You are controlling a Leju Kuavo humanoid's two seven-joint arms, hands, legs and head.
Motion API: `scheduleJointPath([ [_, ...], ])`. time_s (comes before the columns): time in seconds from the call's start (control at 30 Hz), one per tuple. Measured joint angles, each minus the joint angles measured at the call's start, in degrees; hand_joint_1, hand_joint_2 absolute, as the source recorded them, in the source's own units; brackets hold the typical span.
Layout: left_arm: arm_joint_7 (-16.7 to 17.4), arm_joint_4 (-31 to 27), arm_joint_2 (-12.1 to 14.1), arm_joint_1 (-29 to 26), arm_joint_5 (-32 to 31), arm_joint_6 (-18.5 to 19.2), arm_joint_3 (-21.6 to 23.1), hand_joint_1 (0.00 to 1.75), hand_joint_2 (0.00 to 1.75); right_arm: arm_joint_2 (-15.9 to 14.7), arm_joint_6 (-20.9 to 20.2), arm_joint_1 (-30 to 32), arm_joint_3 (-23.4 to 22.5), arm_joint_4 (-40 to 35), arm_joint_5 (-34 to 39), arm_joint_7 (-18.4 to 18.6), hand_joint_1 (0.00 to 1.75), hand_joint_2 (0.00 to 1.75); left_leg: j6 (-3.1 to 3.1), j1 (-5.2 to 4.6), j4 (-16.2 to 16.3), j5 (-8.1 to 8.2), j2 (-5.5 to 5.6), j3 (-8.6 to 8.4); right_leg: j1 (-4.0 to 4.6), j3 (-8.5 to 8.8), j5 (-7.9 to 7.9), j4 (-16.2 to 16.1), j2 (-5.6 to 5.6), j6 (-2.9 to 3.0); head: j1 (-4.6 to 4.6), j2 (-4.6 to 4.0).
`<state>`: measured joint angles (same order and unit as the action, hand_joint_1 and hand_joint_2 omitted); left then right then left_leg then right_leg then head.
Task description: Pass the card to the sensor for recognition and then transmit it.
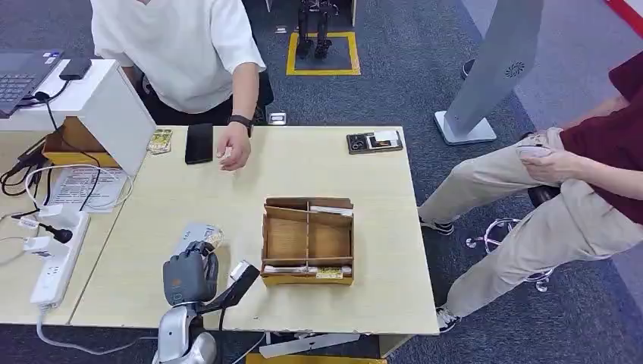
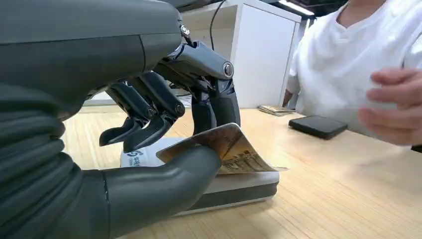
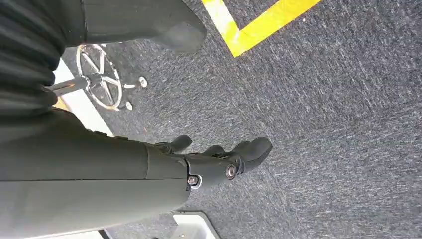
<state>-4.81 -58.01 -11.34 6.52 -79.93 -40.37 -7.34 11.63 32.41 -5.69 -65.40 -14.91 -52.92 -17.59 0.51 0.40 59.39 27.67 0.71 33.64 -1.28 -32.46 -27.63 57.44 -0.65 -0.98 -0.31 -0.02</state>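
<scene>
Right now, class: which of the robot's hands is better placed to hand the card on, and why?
The left hand: it already holds the card over the sensor on the table. The right hand hangs above the carpet.

Bright even indoor light, ceiling strip glare in left wrist view, person's hand (image 2: pixel 393 107) blurred, perhaps moving, soft shadows on table (image 1: pixel 227 197).

An office or lab: grey carpet (image 1: pixel 425 68), laptop (image 1: pixel 19 76), power strip (image 1: pixel 57 262).
</scene>
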Motion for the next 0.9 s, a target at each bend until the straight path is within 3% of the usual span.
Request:
scheduleJointPath([
  [0.3, -0.90, 0.02, -0.04, 0.00, 1.99, -0.02, 0.26, 1.75, 1.75, 0.00, 0.00, 0.00, 0.00, 0.00, 0.11, 0.00, 0.00, 1.75, 0.00, 0.00, 0.00, 0.00, 0.00, -0.01, 0.00, 0.02, 0.00, 0.00, 0.00, 0.00, 0.00, 0.00],
  [0.37, -5.65, -0.61, -0.69, 0.02, 5.87, -0.09, -0.29, 1.75, 1.75, 0.00, 0.22, 0.01, 0.00, 0.00, 0.17, 0.00, 0.00, 1.75, 0.00, 0.00, 0.00, -0.01, 0.01, -0.02, 0.00, 0.01, 0.00, 0.00, 0.01, 0.00, 0.00, 0.00],
  [0.43, -16.78, -3.44, -2.93, 0.62, 16.08, -0.13, -3.40, 1.75, 1.75, 0.00, 0.55, 0.00, 0.00, 0.00, 0.13, 0.02, 0.00, 1.75, 0.02, 0.01, 0.01, -0.03, 0.01, 0.01, 0.00, -0.02, 0.01, 0.00, 0.01, 0.00, 0.04, 0.00],
  [0.47, -19.70, -4.57, -3.39, 0.96, 19.40, -0.13, -4.35, 1.75, 1.75, 0.00, 0.61, -0.07, 0.00, 0.00, 0.09, 0.02, 0.00, 1.75, 0.02, 0.03, 0.01, -0.02, -0.03, -0.02, 0.02, -0.02, 0.05, 0.00, -0.03, 0.05, 0.31, 0.00],
  [0.5, -20.42, -5.75, -3.59, 1.46, 20.90, -0.11, -5.01, 1.75, 1.75, 0.00, 0.63, -0.05, 0.00, 0.00, 0.07, 0.02, 0.00, 1.75, 0.02, 0.01, 0.02, -0.02, -0.07, -0.02, 0.01, -0.05, 0.07, 0.00, -0.09, 0.07, 0.22, 0.00],
  [0.63, -18.06, -9.36, -3.89, 3.08, 24.10, 0.00, -5.01, 1.75, 1.75, 0.00, 0.70, -0.09, 0.00, 0.00, -0.11, 0.20, 0.00, 1.75, 0.01, 0.01, 0.02, -0.03, -0.06, -0.02, 0.01, -0.06, 0.07, 0.00, -0.08, 0.08, 0.15, 0.00],
  [0.9, -18.23, -12.50, -4.24, 6.30, 27.50, 0.00, -5.07, 1.75, 1.75, 0.00, 0.81, -0.23, 0.18, 0.00, -0.90, 0.90, 0.00, 1.75, 0.02, 0.01, 0.02, -0.03, -0.04, 0.04, 0.01, -0.07, 0.06, 0.00, -0.06, 0.07, 0.15, 0.00],
])
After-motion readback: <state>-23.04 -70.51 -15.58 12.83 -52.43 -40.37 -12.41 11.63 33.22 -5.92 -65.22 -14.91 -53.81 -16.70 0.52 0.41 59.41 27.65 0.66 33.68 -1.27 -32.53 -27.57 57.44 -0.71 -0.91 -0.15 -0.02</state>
